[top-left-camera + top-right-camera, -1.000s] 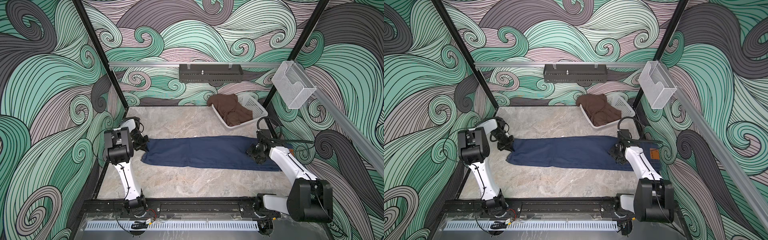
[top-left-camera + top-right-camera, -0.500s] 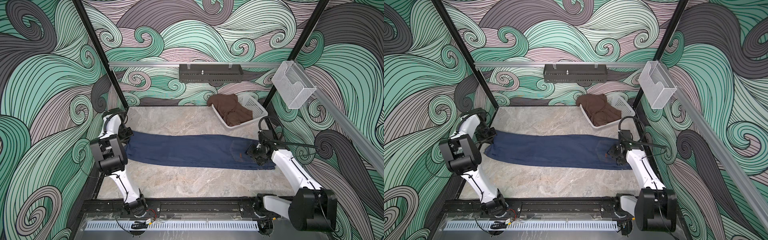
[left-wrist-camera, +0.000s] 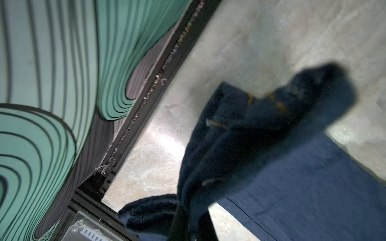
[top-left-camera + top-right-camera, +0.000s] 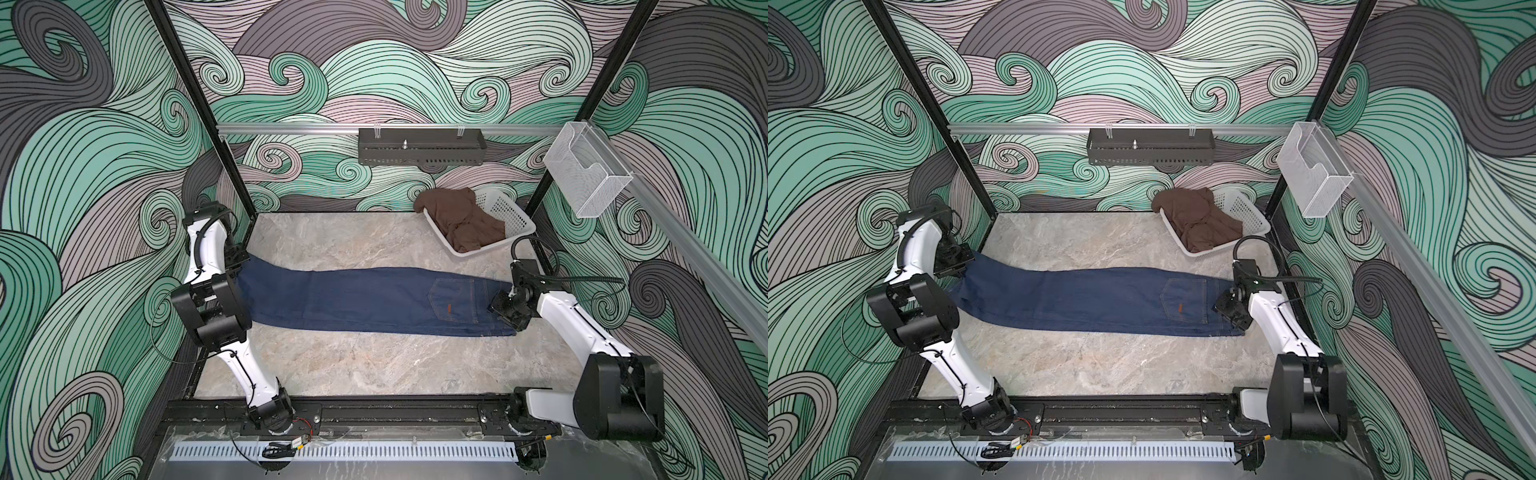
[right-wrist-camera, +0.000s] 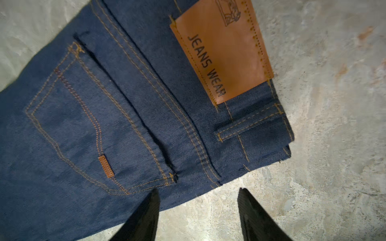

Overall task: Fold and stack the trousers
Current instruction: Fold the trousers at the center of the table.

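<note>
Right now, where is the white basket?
In both top views the white basket sits at the table's far right corner, holding a brown garment, beyond the trousers' waist.

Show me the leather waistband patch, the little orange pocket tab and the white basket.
leather patch [image 5: 224,54]: right wrist view, middle of the patch.
orange pocket tab [image 5: 106,166]: right wrist view, centre of the tab.
white basket [image 4: 510,214]: in a top view, on its bare mesh wall.

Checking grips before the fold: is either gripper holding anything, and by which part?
Left gripper pinches the trousers by their leg ends; right gripper is open, empty.
</note>
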You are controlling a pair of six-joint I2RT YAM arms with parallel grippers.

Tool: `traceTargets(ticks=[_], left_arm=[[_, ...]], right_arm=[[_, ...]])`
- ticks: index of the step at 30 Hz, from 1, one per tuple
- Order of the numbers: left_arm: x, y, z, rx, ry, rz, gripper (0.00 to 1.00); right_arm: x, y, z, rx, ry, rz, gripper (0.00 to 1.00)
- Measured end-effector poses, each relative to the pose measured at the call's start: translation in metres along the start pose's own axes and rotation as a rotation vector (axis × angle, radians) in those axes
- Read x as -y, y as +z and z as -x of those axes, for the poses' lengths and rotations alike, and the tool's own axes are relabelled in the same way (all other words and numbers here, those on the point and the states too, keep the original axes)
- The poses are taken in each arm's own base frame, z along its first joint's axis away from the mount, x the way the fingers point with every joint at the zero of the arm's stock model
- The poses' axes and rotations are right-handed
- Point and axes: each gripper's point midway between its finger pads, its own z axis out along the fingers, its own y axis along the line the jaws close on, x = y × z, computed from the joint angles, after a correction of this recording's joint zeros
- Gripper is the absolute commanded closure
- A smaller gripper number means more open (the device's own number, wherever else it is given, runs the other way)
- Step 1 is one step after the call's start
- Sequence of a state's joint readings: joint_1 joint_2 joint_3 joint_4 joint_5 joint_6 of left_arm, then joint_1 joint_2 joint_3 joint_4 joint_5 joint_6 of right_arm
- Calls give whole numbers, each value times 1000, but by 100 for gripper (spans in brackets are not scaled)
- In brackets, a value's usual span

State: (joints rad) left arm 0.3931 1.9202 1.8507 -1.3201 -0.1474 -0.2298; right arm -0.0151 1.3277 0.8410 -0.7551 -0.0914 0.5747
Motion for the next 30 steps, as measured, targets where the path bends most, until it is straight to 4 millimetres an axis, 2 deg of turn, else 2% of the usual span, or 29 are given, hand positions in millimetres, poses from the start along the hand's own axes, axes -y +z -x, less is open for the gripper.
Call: traceTargets(ticks=[6, 13, 16, 21, 30], left_arm=[[50, -6, -33, -72, 81, -190, 100], [120, -45, -92, -93, 215, -415, 100], [141, -63, -118, -95, 243, -494, 100], [168, -83, -146, -88, 242, -577, 100], [225, -89, -187, -124, 238, -662, 100]], right_arm=[[-5, 10, 1, -29, -17, 13, 50], [-14, 16, 3, -36, -18, 53, 53], [-15, 18, 3, -36, -19, 63, 53], [-14, 21, 0, -41, -18, 65, 53], [-16, 22, 0, -43, -19, 79, 53]])
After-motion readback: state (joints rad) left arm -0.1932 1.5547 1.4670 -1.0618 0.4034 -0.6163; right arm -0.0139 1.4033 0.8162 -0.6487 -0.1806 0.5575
